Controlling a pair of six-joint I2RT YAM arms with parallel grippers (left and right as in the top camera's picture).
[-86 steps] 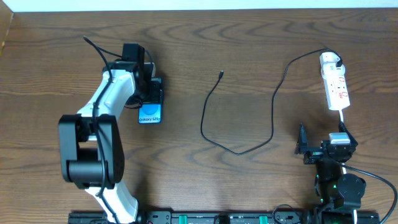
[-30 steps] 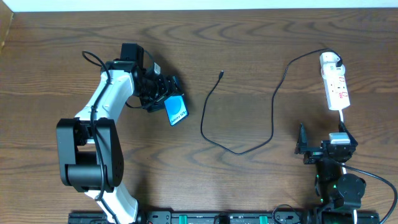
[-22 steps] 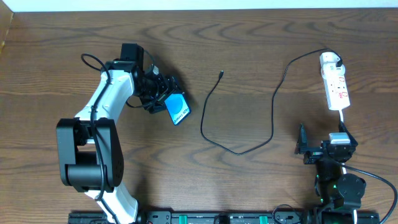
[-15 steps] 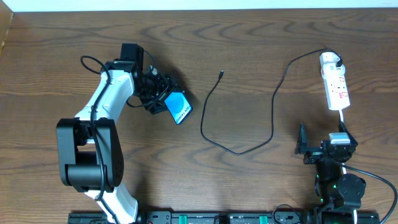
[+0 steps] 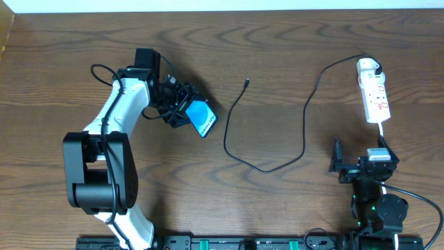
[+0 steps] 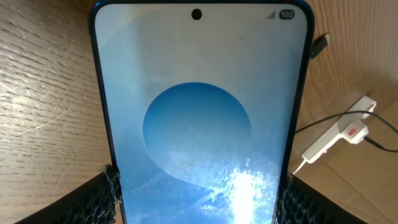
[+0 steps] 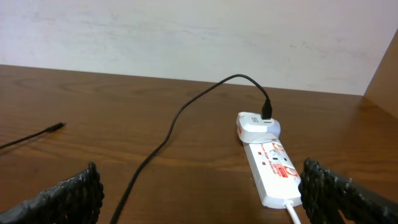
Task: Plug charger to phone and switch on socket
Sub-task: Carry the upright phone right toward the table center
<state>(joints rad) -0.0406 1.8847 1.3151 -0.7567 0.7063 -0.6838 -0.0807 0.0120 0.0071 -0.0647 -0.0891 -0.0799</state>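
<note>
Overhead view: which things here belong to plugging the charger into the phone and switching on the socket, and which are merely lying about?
Belong to the job: phone, charger, socket.
Merely there: table, white wall, black rail along the table's front edge.

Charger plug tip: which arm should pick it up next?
Right. The left gripper is clamped on the phone, so it's busy. The right gripper is open and empty, and the plug tip lies free on the table between both arms.
</note>
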